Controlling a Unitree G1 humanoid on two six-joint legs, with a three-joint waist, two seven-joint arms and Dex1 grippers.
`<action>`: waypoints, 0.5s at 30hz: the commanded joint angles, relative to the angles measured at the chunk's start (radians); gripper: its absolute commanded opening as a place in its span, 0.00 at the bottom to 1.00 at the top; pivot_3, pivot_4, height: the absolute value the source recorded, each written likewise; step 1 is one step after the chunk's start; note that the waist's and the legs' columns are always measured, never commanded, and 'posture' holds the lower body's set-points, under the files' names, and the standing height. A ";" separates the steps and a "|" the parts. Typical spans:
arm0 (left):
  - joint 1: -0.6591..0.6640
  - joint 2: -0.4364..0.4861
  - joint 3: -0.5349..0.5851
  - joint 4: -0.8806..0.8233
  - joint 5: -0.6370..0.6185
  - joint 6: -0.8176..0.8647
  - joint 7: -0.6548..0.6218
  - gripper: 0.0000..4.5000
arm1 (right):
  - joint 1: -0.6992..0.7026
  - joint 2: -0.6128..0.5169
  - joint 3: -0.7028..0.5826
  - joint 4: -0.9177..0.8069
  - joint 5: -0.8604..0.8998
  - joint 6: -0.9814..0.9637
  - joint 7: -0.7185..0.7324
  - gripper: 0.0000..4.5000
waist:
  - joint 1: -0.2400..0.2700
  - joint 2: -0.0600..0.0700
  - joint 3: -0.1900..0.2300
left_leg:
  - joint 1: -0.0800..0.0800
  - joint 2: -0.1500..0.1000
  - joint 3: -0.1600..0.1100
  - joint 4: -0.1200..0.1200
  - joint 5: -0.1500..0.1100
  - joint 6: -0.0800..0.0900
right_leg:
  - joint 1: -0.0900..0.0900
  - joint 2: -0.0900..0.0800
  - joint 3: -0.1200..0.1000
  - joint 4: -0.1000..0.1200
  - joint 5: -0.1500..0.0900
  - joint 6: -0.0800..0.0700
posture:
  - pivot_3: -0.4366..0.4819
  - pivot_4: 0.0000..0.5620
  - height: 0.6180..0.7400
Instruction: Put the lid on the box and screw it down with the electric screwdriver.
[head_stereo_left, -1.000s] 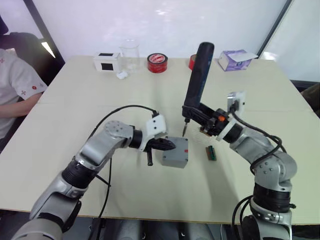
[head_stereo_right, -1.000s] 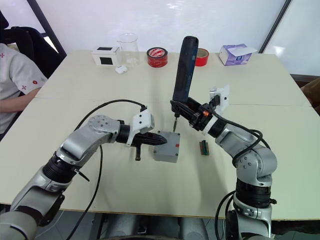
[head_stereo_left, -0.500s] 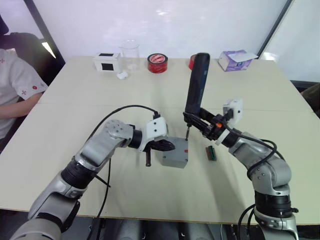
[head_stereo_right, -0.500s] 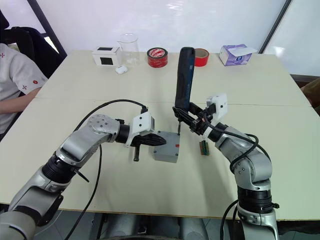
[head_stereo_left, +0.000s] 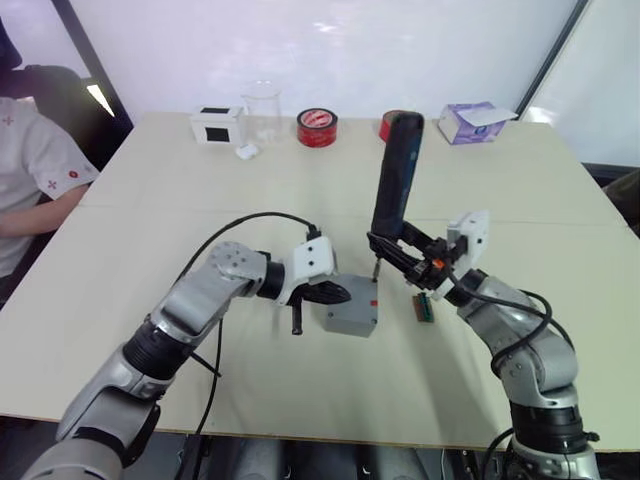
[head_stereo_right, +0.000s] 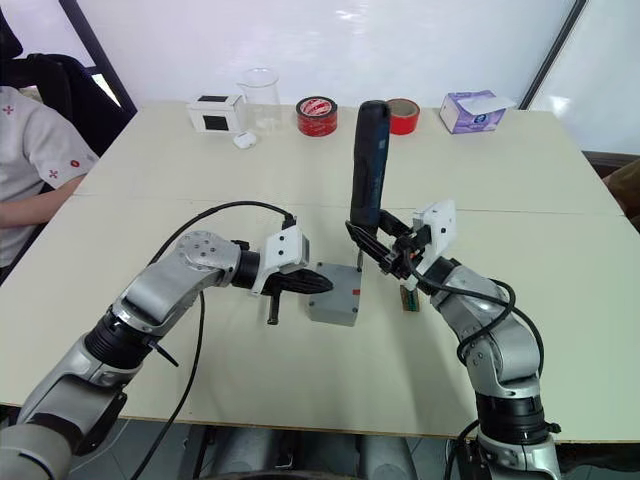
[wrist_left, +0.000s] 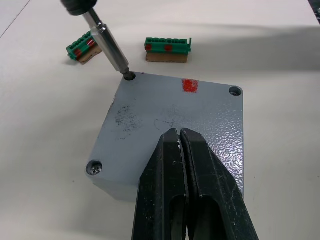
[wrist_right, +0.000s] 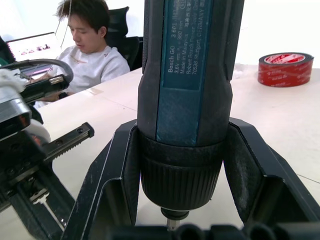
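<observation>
The right hand (head_stereo_right: 372, 243) grips the electric screwdriver (head_stereo_right: 367, 165), its two black fingers (wrist_right: 112, 170) clamped on either side of the thick dark barrel just above the chuck. The tool stands nearly upright, leaning slightly, and its thin metal bit (wrist_left: 111, 49) comes down into the screw hole at one corner of the lid (wrist_left: 175, 127). The lid sits flat on top of the box (head_stereo_right: 334, 296), closing it; it is grey with a small red mark near one edge and screw holes at its other visible corners. The left hand (head_stereo_left: 338, 292) has its two fingers pressed together with nothing between them, and their tips rest on top of the lid at its 9 o'clock side, opposite the corner under the bit. The box stands on the worktop (head_stereo_right: 250, 370) between the two arms. Just beside it, at its 3 o'clock, lie two small green strips (wrist_left: 167, 45), close to the bit. Far across the worktop at 12 o'clock stand a white box with a black square (head_stereo_right: 212, 113), a clear beaker (head_stereo_right: 257, 95), a roll of red tape (head_stereo_right: 316, 116) and a second red roll (head_stereo_right: 403, 112) partly behind the screwdriver, with a purple tissue box (head_stereo_right: 471, 109) at 1 o'clock. A person (head_stereo_right: 35, 170) in a white shirt sits at the worktop's 10 o'clock edge.
</observation>
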 joint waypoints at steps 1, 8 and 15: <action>0.016 -0.004 -0.031 0.008 0.022 0.004 -0.010 0.00 | 0.065 -0.023 0.043 -0.005 -0.032 0.011 0.006 0.40 | 0.000 -0.002 -0.002 | 0.000 0.000 0.000 0.000 0.000 0.000 | 0.000 0.000 0.000 0.000 0.000 0.000 | 0.48 0.27 1.00; 0.016 -0.015 -0.034 0.017 0.035 0.003 -0.016 0.00 | 0.093 -0.044 0.088 0.023 -0.069 -0.001 0.007 0.40 | -0.001 -0.004 -0.005 | 0.017 0.001 0.000 -0.002 -0.002 0.003 | 0.017 0.000 0.000 -0.003 -0.004 -0.004 | 0.48 0.27 1.00; 0.020 -0.017 -0.035 0.017 0.042 0.002 -0.010 0.00 | 0.086 -0.042 0.108 0.063 -0.074 0.001 0.007 0.40 | -0.001 -0.008 -0.011 | 0.018 0.002 0.000 -0.004 -0.002 0.003 | 0.018 0.000 0.000 -0.003 -0.005 -0.006 | 0.48 0.27 1.00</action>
